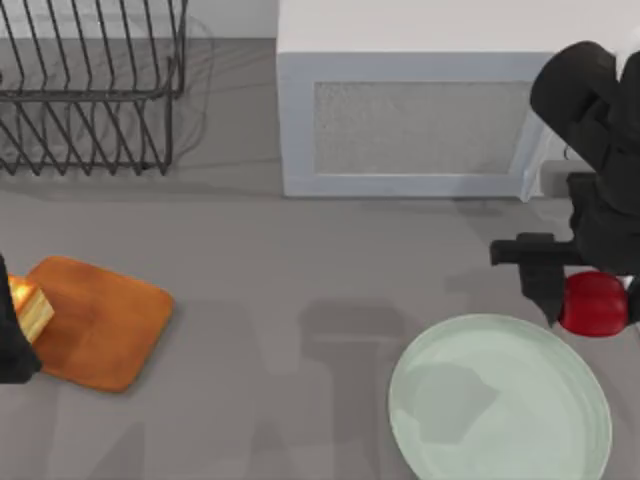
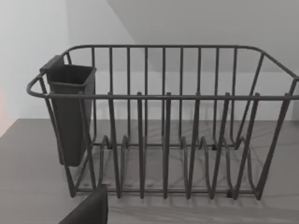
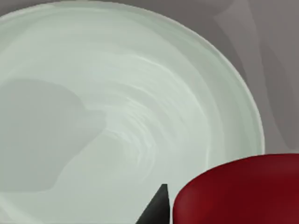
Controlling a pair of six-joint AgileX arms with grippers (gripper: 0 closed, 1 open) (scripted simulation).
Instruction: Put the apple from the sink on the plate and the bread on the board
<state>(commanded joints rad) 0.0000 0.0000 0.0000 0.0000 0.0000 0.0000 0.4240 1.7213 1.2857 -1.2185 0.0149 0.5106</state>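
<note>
While the glossy deep-red apple [image 1: 592, 303] is held clamped in the right gripper [image 1: 585, 300] just past the rim of the large pale mint-green plate [image 1: 500, 440], it is not yet set down. The golden-topped bread block [image 1: 32, 308] lies on the edge of the orange-brown wooden board [image 1: 105, 325], released by the left gripper. A grey table [image 1: 300, 260], a dark wire rack [image 1: 90, 90] and a white cabinet [image 1: 420, 120] are noted.

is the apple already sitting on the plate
No, the apple is held by the right gripper at the plate's upper right rim, not set down.
</note>
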